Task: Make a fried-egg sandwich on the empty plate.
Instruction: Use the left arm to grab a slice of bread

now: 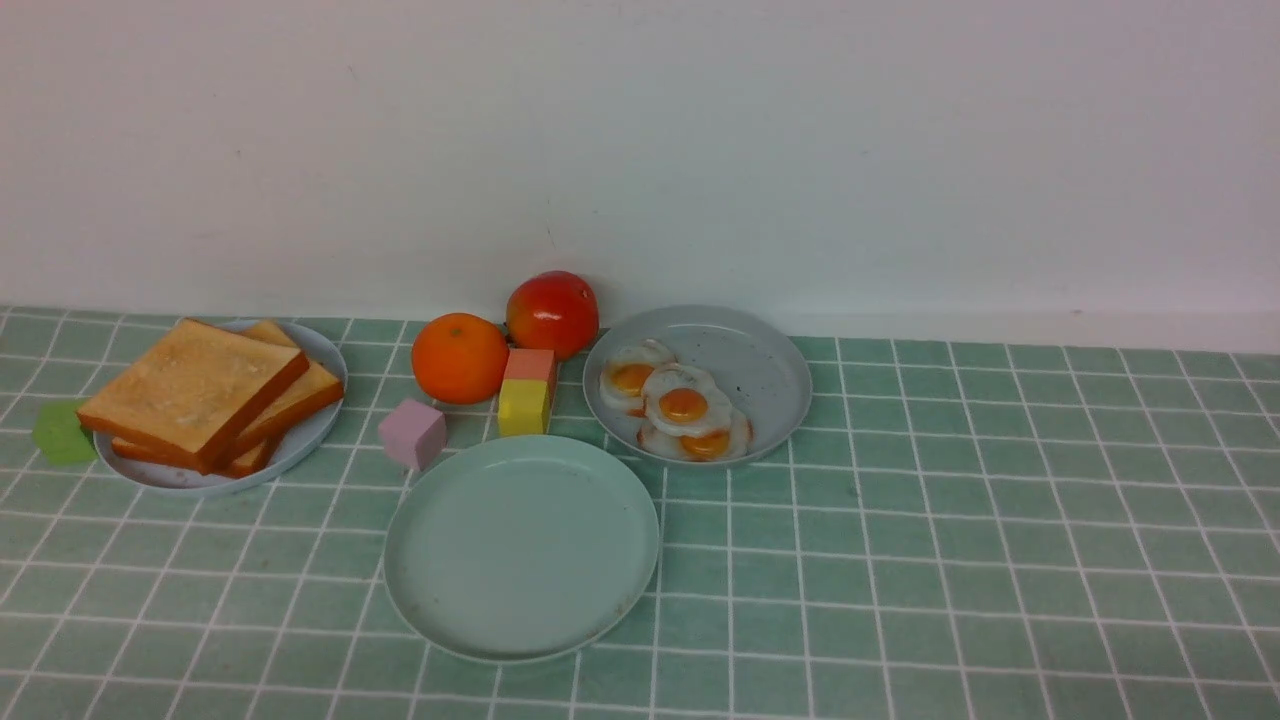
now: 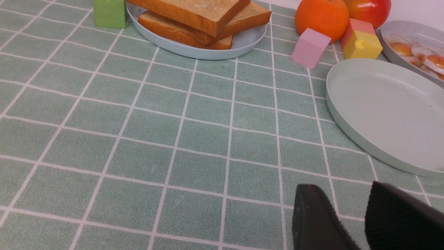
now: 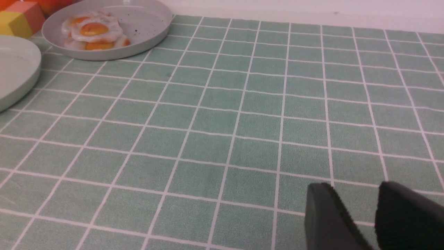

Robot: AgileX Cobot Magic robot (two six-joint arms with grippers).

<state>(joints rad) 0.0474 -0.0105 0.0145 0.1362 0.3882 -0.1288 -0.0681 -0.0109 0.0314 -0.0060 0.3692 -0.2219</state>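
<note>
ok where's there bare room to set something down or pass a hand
Bare cloth right of the grey egg plate, and near-left, in front of the toast plate beside the mint plate. Crowded between the two back plates: orange, red fruit, pink block, yellow block.

The pale mint-green round plate looks like smooth, matt plastic. The green checked tablecloth shows a fine cloth-like grain. The red apple is glossy, and the golden-brown toast slices look dull and porous.

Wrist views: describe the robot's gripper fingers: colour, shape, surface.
Only the tips show. The left gripper and right gripper each have two matte black fingers, rounded at the tip, with fuzzy-textured edges. No cables or markings are visible.
</note>
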